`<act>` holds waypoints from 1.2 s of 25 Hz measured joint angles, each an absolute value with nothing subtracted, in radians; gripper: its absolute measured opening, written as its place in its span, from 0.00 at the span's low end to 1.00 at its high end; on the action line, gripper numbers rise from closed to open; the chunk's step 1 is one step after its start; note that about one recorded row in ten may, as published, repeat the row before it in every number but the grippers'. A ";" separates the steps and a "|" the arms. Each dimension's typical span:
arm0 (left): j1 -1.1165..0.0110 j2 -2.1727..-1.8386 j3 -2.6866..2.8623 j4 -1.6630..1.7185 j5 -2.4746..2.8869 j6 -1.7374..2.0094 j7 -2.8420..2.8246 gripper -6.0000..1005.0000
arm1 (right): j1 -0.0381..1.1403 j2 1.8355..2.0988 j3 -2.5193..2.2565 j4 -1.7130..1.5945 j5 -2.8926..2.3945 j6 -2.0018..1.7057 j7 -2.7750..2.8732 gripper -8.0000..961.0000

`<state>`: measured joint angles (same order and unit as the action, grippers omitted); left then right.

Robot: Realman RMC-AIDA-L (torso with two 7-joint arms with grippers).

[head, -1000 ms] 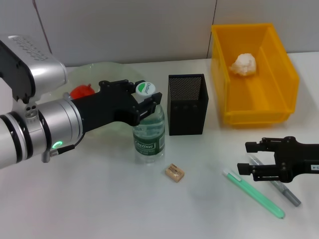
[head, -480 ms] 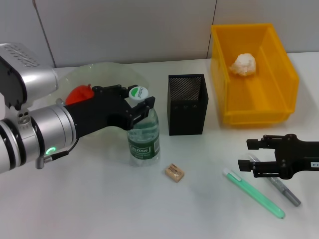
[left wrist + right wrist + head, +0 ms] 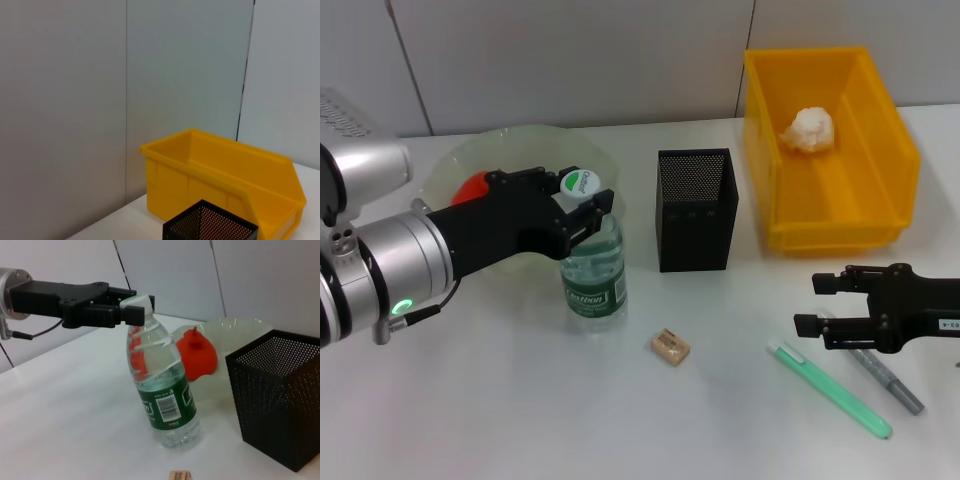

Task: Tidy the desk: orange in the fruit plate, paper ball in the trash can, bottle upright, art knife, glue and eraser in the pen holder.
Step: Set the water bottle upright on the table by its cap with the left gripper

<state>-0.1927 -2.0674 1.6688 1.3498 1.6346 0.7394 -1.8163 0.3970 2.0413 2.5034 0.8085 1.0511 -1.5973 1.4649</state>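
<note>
Bottle (image 3: 592,278): upright, left gripper (image 3: 582,203) pinching neck under cap. Risk: topples on release, hits fruit plate (image 3: 455,165). Right gripper (image 3: 828,305): spread, idle nr pens.

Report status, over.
Left gripper shut on bottle neck, bottle upright. Right gripper open, low over pens. Eraser loose on desk. Nothing blocking.

A white desk (image 3: 520,420) stands against a grey panelled wall (image 3: 570,60).
</note>
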 joint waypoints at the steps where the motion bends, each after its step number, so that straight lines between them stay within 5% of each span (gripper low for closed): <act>1: -0.193 -2.067 1.669 1.350 1.635 0.739 -1.816 0.49 | 0.397 2.041 2.503 0.808 1.051 -1.594 1.466 0.78; 30: -0.076 -2.065 1.605 1.413 1.647 0.772 -1.816 0.52 | 0.414 2.055 2.505 0.805 1.052 -1.535 1.479 0.78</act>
<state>-0.0757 -2.0645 1.6055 1.4134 1.6468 0.7719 -1.8162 0.4136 2.0548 2.5050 0.8051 1.0524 -1.5346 1.4787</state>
